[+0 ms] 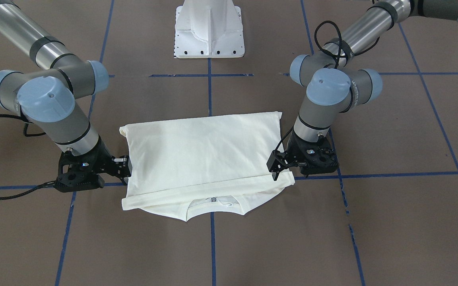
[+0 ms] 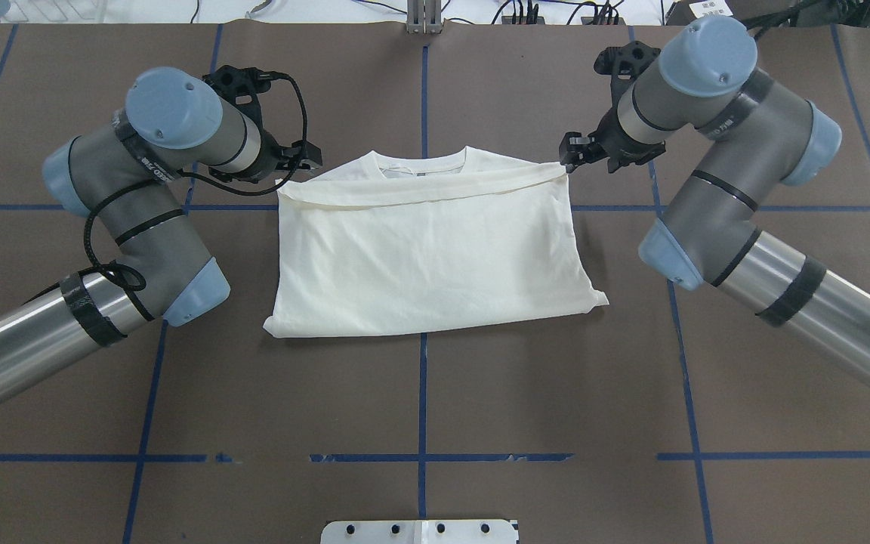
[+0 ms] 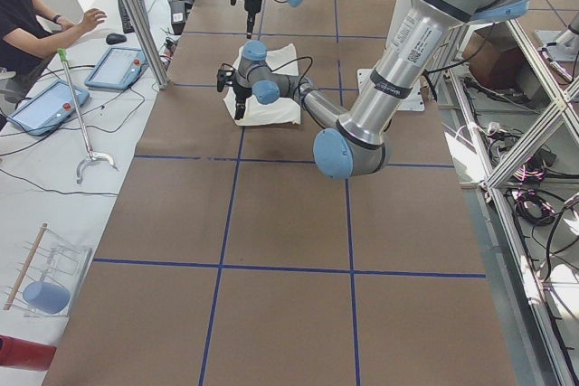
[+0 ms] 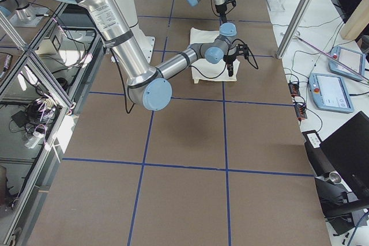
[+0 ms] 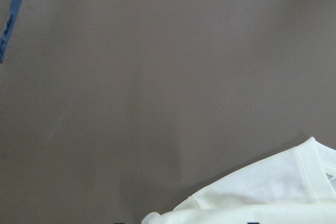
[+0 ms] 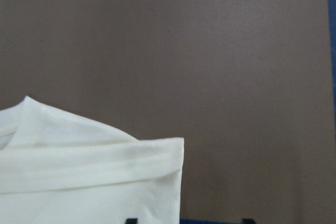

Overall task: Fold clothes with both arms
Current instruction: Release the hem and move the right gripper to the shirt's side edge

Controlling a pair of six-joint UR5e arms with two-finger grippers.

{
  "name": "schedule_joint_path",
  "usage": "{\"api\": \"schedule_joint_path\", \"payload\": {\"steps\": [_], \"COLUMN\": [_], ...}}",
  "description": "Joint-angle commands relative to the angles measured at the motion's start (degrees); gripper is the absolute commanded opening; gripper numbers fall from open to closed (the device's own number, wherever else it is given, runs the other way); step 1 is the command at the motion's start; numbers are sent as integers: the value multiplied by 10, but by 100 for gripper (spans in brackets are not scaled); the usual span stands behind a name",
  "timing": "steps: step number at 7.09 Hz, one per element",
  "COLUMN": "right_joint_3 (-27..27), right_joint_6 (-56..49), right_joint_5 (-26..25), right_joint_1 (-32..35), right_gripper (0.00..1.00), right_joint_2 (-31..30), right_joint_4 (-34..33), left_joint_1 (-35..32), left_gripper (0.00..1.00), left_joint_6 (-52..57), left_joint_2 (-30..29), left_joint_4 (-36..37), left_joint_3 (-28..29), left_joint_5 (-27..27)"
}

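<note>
Shirt (image 2: 427, 257) doubled, hem (image 2: 420, 193) laid just short of collar (image 2: 420, 162). Left gripper (image 2: 299, 165) and right gripper (image 2: 572, 155) stationed at opposite hem corners for square alignment; jaws apparently spread, cloth freed.

In the overhead view the left arm (image 2: 140, 219) reaches in from 8 o'clock, bends sharply at the elbow and turns its wrist toward 1 o'clock. The left hand (image 2: 308, 160) is angled inward toward 3 o'clock. The right arm (image 2: 722, 181) mirrors it from 4 o'clock, and the right hand (image 2: 572, 155) is aimed toward 9 o'clock. Each wrist view shows two dark fingertips (image 6: 131, 220) set well apart, so the jaws are parted.
</note>
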Motion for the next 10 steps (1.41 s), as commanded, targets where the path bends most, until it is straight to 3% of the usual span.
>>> {"api": "schedule_joint_path", "payload": {"steps": [1, 4, 7, 8, 9, 10], "right_joint_3": [81, 122, 124, 124, 123, 122], "right_joint_6": [60, 146, 149, 156, 157, 157], "right_joint_5": [13, 3, 10, 9, 6, 3], "right_joint_1": [-25, -103, -122, -130, -136, -138], "right_gripper": [100, 100, 100, 90, 66, 32], "right_joint_2": [-71, -108, -144, -144, -141, -140], "right_joint_4": [-3, -2, 3, 4, 5, 5], "left_joint_1": [0, 1, 1, 2, 2, 2], "left_gripper": [100, 100, 100, 100, 100, 100], "left_joint_6": [0, -6, -8, -6, -6, -6], "left_joint_2": [13, 34, 41, 42, 48, 48], "left_joint_4": [12, 41, 47, 47, 47, 47], "left_joint_3": [-35, -100, -101, -102, -103, -103], "left_joint_5": [-2, 0, 5, 6, 6, 6]}}
